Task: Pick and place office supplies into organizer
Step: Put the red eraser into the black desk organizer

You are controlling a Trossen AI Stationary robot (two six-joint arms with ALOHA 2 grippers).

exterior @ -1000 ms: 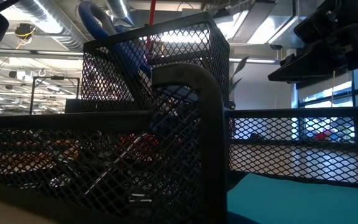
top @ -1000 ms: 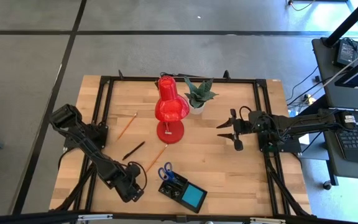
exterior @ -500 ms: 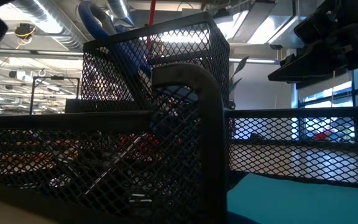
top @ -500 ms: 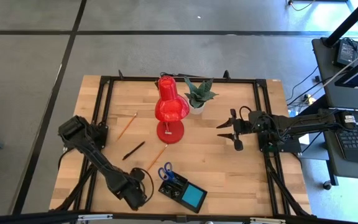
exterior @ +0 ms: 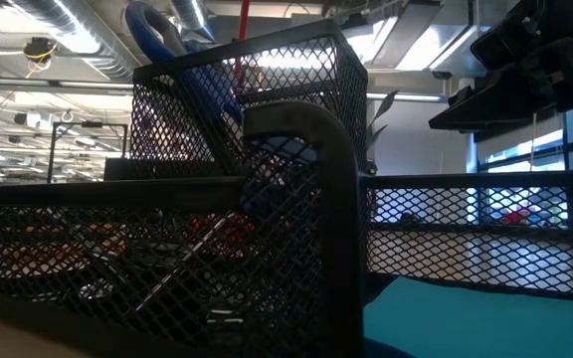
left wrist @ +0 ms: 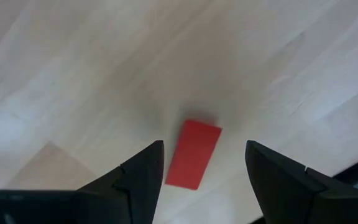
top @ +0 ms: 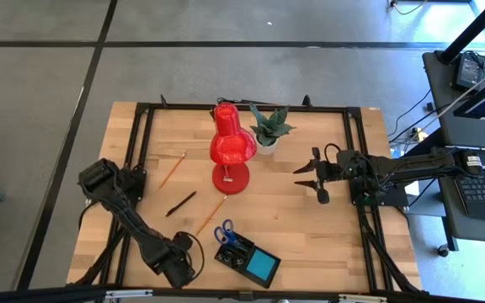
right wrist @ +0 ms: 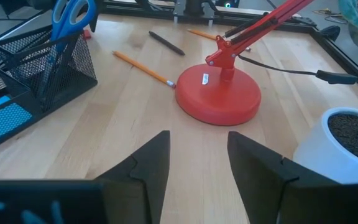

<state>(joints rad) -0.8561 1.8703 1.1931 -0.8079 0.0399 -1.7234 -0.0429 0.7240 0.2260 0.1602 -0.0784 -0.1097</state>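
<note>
Left gripper (left wrist: 202, 163) released, fingers spread, poised directly above small flat red rectangular block (left wrist: 193, 154) on pale wooden table (top: 285, 210), lower left in high view. Right gripper (top: 308, 178) parted, empty, centre right. Black mesh organizer (top: 241, 253) bottom centre.

Organizer (exterior: 247, 229) mesh blurs its contents; plant pot (right wrist: 344, 146) cut off; perhaps clips inside.
</note>
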